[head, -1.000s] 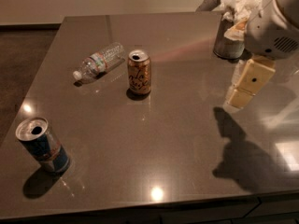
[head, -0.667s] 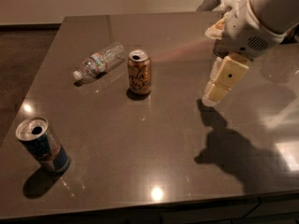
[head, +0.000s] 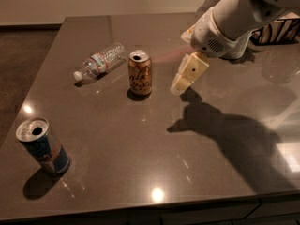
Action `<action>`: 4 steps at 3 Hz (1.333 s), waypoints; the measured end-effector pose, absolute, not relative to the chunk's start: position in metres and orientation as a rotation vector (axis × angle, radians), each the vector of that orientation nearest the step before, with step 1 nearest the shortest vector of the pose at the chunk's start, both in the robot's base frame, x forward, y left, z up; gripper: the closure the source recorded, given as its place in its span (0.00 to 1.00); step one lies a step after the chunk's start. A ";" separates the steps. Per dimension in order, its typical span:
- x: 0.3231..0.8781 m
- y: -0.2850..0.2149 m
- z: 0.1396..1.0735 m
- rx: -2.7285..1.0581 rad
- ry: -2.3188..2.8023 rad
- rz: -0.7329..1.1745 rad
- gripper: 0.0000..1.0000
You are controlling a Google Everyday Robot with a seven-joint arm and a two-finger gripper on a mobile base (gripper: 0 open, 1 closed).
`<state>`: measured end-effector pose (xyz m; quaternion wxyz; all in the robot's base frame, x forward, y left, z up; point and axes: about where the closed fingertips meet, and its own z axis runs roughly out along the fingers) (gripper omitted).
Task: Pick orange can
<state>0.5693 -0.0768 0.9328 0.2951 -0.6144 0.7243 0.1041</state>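
The orange can (head: pixel 140 72) stands upright near the middle of the dark table (head: pixel 140 139), orange-gold and cream with dark lettering and a silver top with an open tab hole. My gripper (head: pixel 183 78) hangs above the table to the right of the can, its cream fingers pointing down and left. It is apart from the can by about one can width and holds nothing that I can see.
A clear plastic bottle (head: pixel 100 62) lies on its side left of the orange can. A blue-and-silver can (head: pixel 43 146) stands at the front left. A dark basket (head: pixel 276 29) with items sits at the back right. The arm's shadow falls on the table to the right.
The arm and gripper have moved left across the table toward the orange can. The cans and bottle have not moved.
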 end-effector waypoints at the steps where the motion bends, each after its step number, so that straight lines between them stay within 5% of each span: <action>1: 0.596 -0.062 0.918 -1.592 1.934 0.338 0.00; 4: 0.608 0.002 0.917 -1.564 1.820 0.541 0.00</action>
